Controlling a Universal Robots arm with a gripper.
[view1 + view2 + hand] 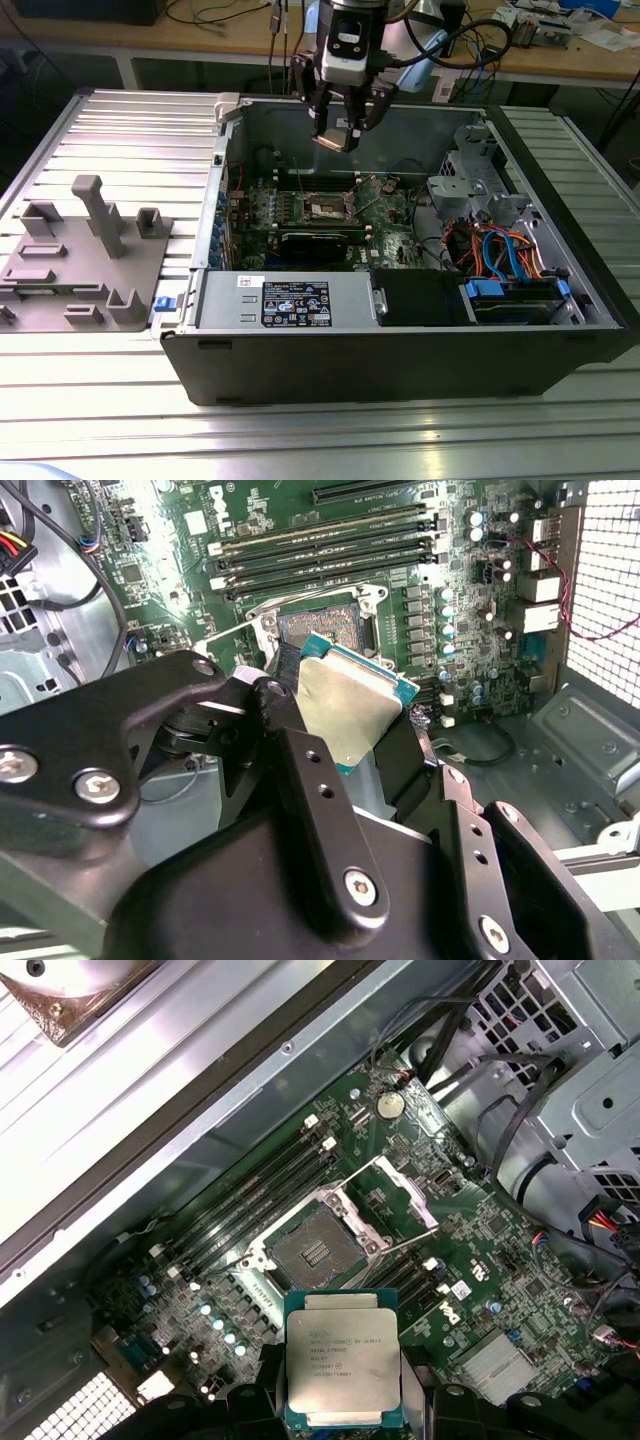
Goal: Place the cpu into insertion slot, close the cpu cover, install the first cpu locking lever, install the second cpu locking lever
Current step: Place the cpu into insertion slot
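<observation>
- Above the open computer case (400, 330), the claw (335, 135) hangs clear of the motherboard (385, 215). It is clamped on the cpu (343, 1355), one finger on either side, with the chip's metal top facing the first wrist view.
- From the claw, the insertion slot (325, 207) lies at about 6 o'clock in the exterior view, a shade toward 7. The two are well apart, with only air between them.
- The slot's contact field is bare, and the cpu cover (408, 1190) stands raised beside it, so nothing lies over the slot.
- Judging by the first wrist view, the cpu's edges are turned against the slot's edges, nearer corner-to-side than square. That twist, I judge, matters as much to the placing as the drop.
- The case rests on the desk (300, 440), with a grey fixture (90, 250) at its 9 o'clock.
</observation>
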